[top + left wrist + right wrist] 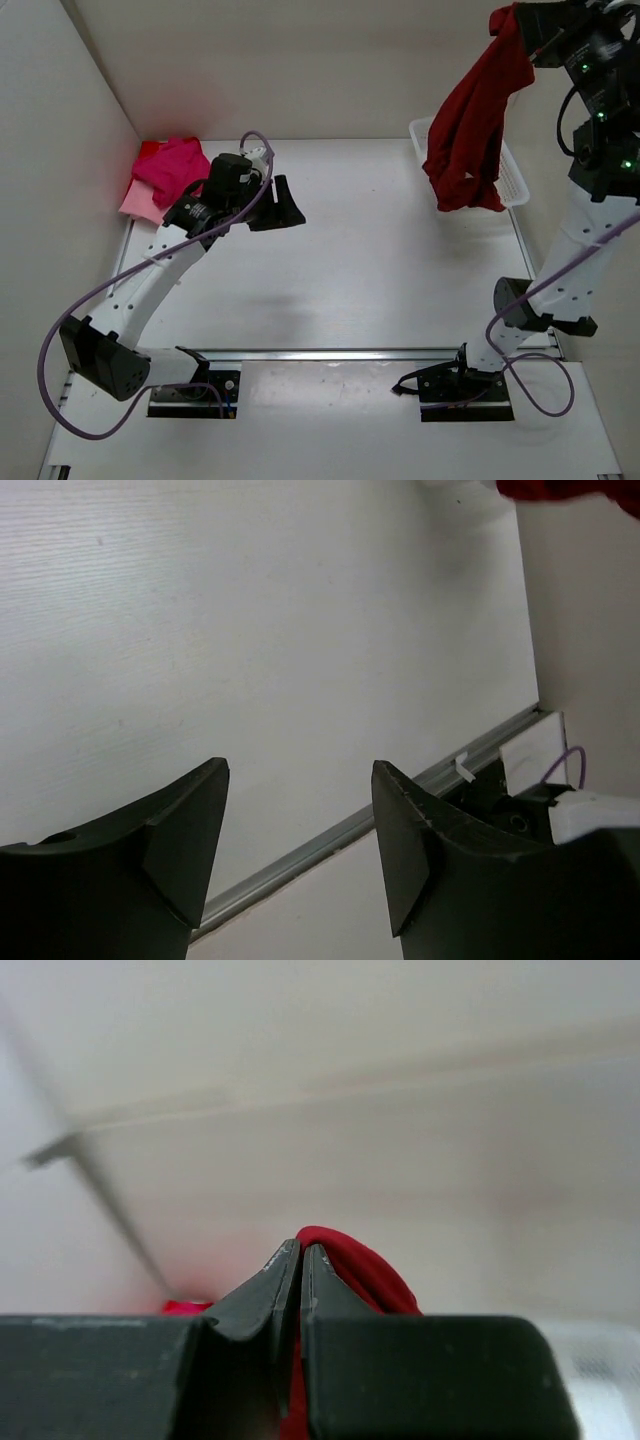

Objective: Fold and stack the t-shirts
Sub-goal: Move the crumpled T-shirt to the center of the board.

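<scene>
Right gripper (300, 1258) pinched shut on crimson t-shirt (470, 120), which hung bunched above basket (517, 188). Left gripper (300, 780) gaped empty, well left of basket. Narrow pinch: cloth might slip and drop into basket.

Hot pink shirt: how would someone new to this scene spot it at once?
Go to the far left corner of the table, beyond the left pincer. The hot pink shirt lies crumpled there over a pale pink shirt. It is the brighter of the two, while the dark crimson shirt hangs from the right pincer.
</scene>
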### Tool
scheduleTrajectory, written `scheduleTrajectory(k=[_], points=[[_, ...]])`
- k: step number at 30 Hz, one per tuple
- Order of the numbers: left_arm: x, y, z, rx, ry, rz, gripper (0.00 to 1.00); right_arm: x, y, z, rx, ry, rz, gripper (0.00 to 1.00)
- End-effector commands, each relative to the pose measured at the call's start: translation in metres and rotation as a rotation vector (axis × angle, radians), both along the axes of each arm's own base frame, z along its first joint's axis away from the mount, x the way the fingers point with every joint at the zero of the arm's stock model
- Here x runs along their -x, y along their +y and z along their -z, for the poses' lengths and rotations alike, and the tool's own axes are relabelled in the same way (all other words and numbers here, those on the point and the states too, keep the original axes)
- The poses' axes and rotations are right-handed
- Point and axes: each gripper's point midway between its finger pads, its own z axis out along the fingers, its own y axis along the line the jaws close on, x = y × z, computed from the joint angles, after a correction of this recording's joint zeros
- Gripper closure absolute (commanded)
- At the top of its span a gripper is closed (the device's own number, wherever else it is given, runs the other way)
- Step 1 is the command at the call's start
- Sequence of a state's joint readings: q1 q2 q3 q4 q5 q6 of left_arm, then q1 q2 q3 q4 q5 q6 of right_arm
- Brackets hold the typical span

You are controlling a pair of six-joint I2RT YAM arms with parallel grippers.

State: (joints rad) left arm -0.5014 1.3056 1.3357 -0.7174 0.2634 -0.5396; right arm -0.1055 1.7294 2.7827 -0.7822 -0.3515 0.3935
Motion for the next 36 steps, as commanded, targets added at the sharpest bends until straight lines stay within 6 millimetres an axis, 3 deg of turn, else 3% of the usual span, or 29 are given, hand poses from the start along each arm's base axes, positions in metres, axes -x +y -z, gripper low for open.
scheduleTrajectory(k=[1,4,8,10,13,15,17,18,20,22,24,26,27,28,29,30,32,34,35,36], points=[[-0.006,0.022,-0.024,-0.042,-0.073,-0.088,0.30,0.061,0.053,-0.055,0.036,-0.223,-0.294,1.00],[-0.012,0.039,-0.022,-0.092,-0.078,-0.159,0.27,0.093,0.082,-0.066,0.018,-0.260,-0.485,1.00],[-0.016,0.057,-0.021,-0.122,-0.079,-0.222,0.21,0.107,0.102,-0.052,-0.013,-0.186,-0.684,0.99],[-0.019,0.067,-0.023,-0.144,-0.083,-0.257,0.20,0.098,0.107,-0.040,-0.010,-0.143,-0.714,1.00],[-0.024,0.068,-0.040,-0.134,-0.122,-0.269,0.18,0.087,0.120,-0.020,-0.017,-0.077,-0.748,1.00],[-0.029,0.068,-0.045,-0.133,-0.133,-0.271,0.18,0.074,0.143,-0.001,-0.015,-0.017,-0.764,1.00],[-0.032,0.070,-0.041,-0.141,-0.128,-0.275,0.19,0.061,0.159,0.027,0.023,0.061,-0.749,1.00],[-0.033,0.072,-0.034,-0.155,-0.119,-0.275,0.20,0.051,0.166,0.031,0.012,0.081,-0.681,1.00],[-0.031,0.073,-0.022,-0.185,-0.106,-0.257,0.20,0.037,0.183,0.075,0.089,0.220,-0.546,1.00],[-0.030,0.081,0.002,-0.222,-0.060,-0.259,0.20,0.003,0.163,0.123,0.121,0.385,-0.292,0.96],[-0.028,0.082,0.009,-0.219,-0.042,-0.258,0.20,-0.004,0.134,0.168,0.137,0.564,-0.175,0.92],[-0.025,0.079,0.017,-0.226,-0.030,-0.240,0.20,-0.009,0.092,0.174,0.101,0.607,-0.049,0.89],[-0.021,0.075,0.025,-0.245,-0.020,-0.215,0.21,-0.006,0.081,0.169,0.102,0.596,-0.006,0.83],[-0.017,0.074,0.033,-0.253,-0.005,-0.203,0.20,-0.001,0.067,0.154,0.100,0.541,0.003,0.71],[-0.016,0.075,0.035,-0.258,-0.001,-0.201,0.20,0.004,0.040,0.150,0.060,0.535,0.039,0.67],[-0.010,0.075,0.047,-0.270,0.031,-0.185,0.20,0.016,0.029,0.135,0.029,0.490,0.010,0.61],[-0.010,0.070,0.048,-0.276,0.029,-0.166,0.20,0.030,0.031,0.133,0.065,0.468,-0.001,0.56],[-0.011,0.066,0.042,-0.300,0.011,-0.155,0.20,0.047,0.054,0.134,0.127,0.437,-0.071,0.60],[-0.013,0.061,0.034,-0.300,-0.005,-0.144,0.21,0.058,0.072,0.143,0.200,0.428,-0.089,0.67],[-0.012,0.056,0.032,-0.298,-0.010,-0.131,0.23,0.086,0.096,0.141,0.283,0.388,-0.150,0.70]])
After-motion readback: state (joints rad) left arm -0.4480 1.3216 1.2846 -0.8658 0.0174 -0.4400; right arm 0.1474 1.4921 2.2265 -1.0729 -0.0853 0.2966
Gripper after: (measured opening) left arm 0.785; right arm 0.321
